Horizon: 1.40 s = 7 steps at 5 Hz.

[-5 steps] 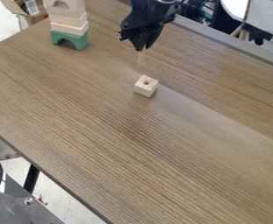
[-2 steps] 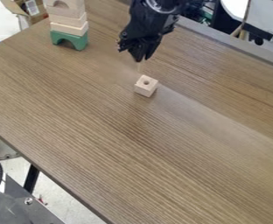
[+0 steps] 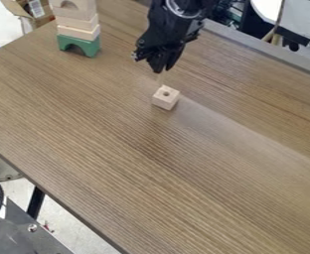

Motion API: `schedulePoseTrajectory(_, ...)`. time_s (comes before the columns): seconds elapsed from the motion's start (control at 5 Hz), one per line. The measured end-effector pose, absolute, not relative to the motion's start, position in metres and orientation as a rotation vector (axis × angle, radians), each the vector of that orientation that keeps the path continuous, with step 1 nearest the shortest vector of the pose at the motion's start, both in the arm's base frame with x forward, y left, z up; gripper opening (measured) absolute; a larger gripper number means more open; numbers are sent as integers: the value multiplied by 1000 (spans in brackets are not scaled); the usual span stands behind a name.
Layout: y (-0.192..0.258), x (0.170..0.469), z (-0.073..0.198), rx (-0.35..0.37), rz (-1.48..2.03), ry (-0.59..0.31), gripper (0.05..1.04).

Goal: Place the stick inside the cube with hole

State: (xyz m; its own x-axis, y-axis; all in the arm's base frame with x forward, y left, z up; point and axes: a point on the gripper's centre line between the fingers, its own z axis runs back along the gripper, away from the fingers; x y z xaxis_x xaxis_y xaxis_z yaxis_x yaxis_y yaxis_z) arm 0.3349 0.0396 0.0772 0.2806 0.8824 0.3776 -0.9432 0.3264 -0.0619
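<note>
The stick (image 3: 160,79) is held upright, or nearly so, beneath the gripper (image 3: 159,71), whose fingertips are closed together on its upper part. The cube (image 3: 165,97) is set on the table (image 3: 159,171) with its hole (image 3: 166,93) facing up. In the view, the stick's lower end is seen at the cube's far corner, not over the hole; whether the cube is touched cannot be told.

The step in hand is judged to be the lining up of stick and hole. The stick is best brought toward the camera and slightly to the view's right, with its lower end kept clear of the top face; if that end is already hung below the face, a small lift is called for first. Descent is best begun only once the end is centred on the hole, and made straight down and slowly, since the loose cube could be pushed or tipped by a stick caught on the rim. If resistance is met, a slight lift and a fresh centring are preferable to force. The grip is best released only when the stick is seated.

Compared with the earlier frames, the gripper and stick are lowered and brought nearer the cube, while the cube is left in the same spot.
</note>
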Motion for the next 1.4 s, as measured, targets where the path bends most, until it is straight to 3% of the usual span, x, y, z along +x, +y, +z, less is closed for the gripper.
schedulePoseTrajectory(1.4,32,334,67,198,1219,-347,120)
